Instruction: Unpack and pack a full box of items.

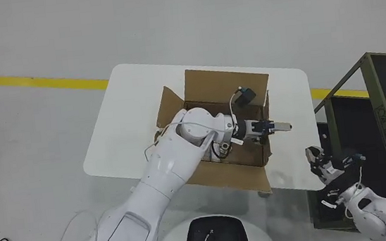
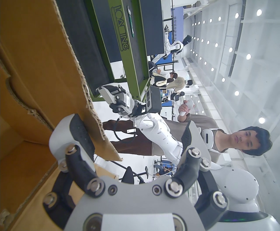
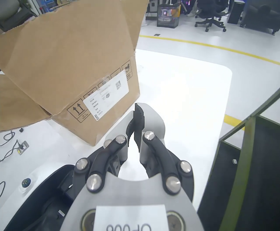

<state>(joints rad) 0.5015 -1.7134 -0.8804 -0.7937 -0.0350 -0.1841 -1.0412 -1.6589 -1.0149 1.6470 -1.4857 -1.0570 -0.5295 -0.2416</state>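
Observation:
An open brown cardboard box (image 1: pixel 208 94) stands in the middle of the white table (image 1: pixel 129 120). My left arm lies across the box, hiding most of its inside. The left gripper (image 1: pixel 279 127) is at the box's right side, open. In the left wrist view the left gripper (image 2: pixel 135 135) straddles the ragged edge of a box flap (image 2: pixel 96 122), which lies close to one finger pad (image 2: pixel 82 133). My right gripper (image 1: pixel 317 158) hangs off the table's near right corner, shut with nothing in it. The right wrist view has that gripper (image 3: pixel 136 119) facing the labelled box wall (image 3: pixel 72 65).
A green-framed cart with black shelves (image 1: pixel 384 121) stands close to the table's right side, beside the right gripper, and appears as the cart (image 3: pixel 245 153) in the right wrist view. Bare white tabletop (image 3: pixel 186 87) lies between the box and the cart.

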